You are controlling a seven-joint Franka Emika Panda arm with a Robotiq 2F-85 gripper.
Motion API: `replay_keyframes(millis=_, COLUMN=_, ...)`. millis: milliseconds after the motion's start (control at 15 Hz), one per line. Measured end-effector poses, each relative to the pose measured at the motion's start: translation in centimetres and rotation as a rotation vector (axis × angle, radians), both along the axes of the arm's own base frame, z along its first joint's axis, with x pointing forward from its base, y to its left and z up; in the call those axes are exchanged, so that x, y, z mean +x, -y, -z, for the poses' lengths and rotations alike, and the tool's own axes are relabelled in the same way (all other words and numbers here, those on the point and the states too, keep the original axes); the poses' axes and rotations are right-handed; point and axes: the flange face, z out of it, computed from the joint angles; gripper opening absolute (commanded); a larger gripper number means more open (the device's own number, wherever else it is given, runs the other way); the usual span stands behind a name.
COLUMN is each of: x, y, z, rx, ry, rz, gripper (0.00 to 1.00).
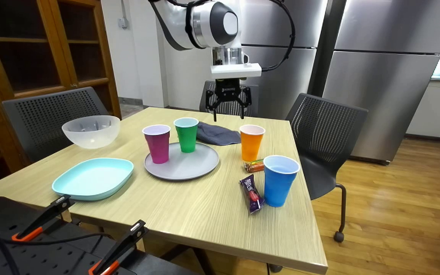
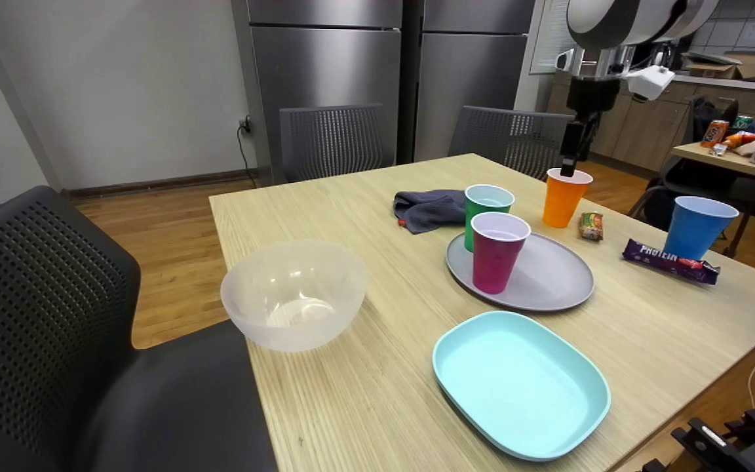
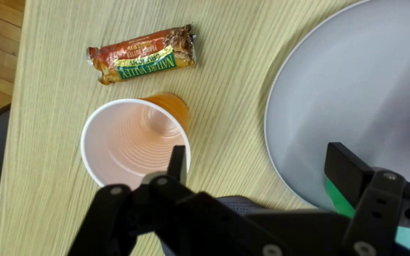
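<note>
My gripper (image 1: pixel 228 115) hangs above the far part of the table, its jaws wide apart with nothing between them; the wrist view shows the same gripper (image 3: pixel 256 153) from above. One finger overlaps the rim of the orange cup (image 3: pixel 133 138) in that view, the other the grey plate (image 3: pixel 297 106). On this plate stand a green cup (image 1: pixel 186 135) and a purple cup (image 1: pixel 158 145), both upright. A dark cloth (image 1: pixel 218 133) lies behind the plate. Beside the orange cup rests a Nature Valley bar (image 3: pixel 142 55). The green cup is mostly hidden in the wrist view.
A blue cup (image 1: pixel 278 183) and a purple-wrapped protein bar (image 1: pixel 251 194) are near the table's edge. A turquoise tray (image 2: pixel 522 383) and a frosted bowl (image 2: pixel 295 295) occupy another part. Chairs (image 1: pixel 321 145) surround the table; clamps (image 1: pixel 118 248) stick up by its near edge.
</note>
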Motion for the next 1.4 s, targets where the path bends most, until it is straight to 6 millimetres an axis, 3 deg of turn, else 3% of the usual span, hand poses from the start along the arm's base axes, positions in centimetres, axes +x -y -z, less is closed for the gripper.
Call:
replay_keyframes(millis=667, x=3.4, y=2.4, z=3.3, rx=-0.003, ry=-0.003, rz=-0.112, gripper=1.0)
replay_keyframes(millis=1133, x=3.7, y=3.1, z=4.6, rx=0.0, ry=-0.017, rz=-0.129, gripper=1.0)
replay_keyframes(millis=1200, x=3.6, y=3.3, z=4.6, rx=0.0, ry=-0.017, rz=-0.127, gripper=0.75)
replay_keyframes(millis=1267, x=3.6, y=3.5, z=4.6, rx=0.0, ry=-0.018, rz=-0.125, gripper=0.74)
replay_keyframes(millis=1400, x=3.5, y=3.7, z=4.6, rx=0.0, ry=-0.018, rz=-0.125, gripper=0.58)
